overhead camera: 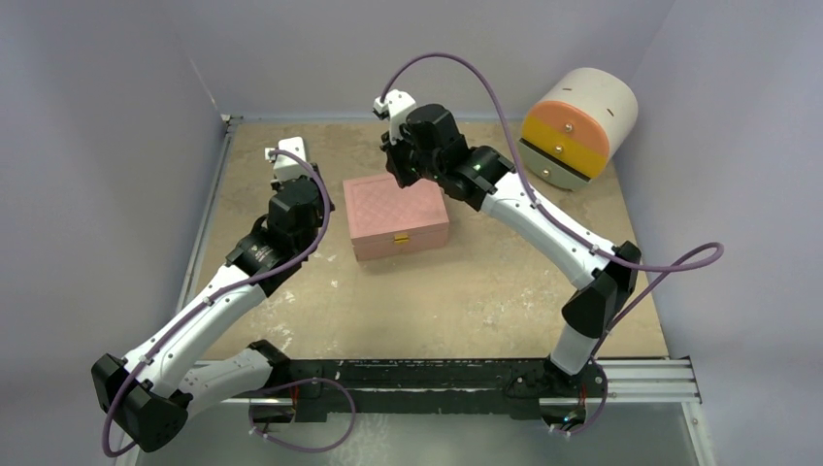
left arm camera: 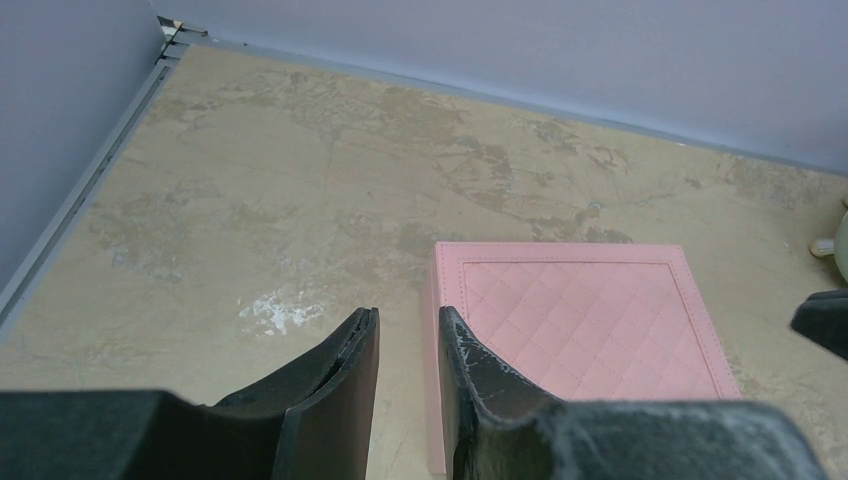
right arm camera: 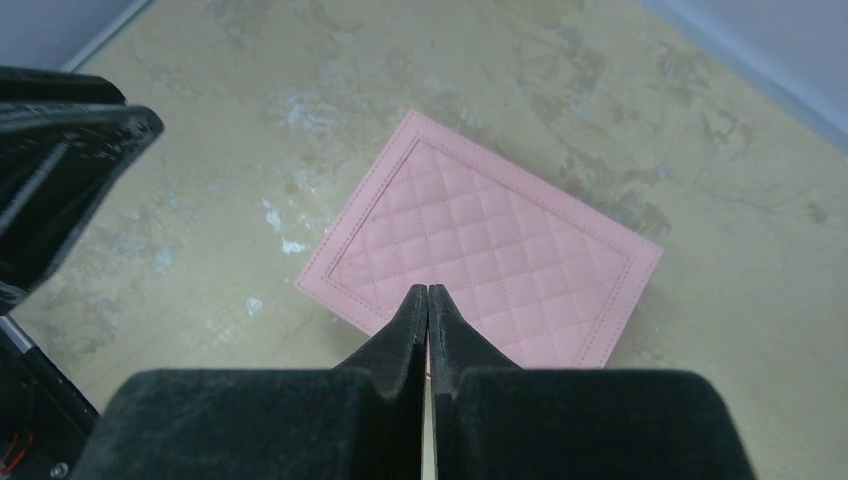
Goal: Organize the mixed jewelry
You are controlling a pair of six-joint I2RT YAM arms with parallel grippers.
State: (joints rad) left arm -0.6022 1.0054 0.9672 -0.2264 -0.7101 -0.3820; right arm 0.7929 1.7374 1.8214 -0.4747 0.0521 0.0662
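The right gripper [right arm camera: 428,298], fingers together, hovered over the pink box [right arm camera: 500,240]; the left gripper [left arm camera: 408,322], slightly parted, beside it.

Worktop [overhead camera: 485,291]: beige, mottled, scuffed white in patches.
Pink quilted box [overhead camera: 396,216]: closed, near centre.
Round drawer unit [overhead camera: 577,126]: far right corner.

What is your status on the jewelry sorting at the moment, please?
Left gripper jaws slightly apart, empty, at the pink box's left edge. Right gripper jaws shut, empty, above it. Box closed; no jewelry in view. Nothing in the way.
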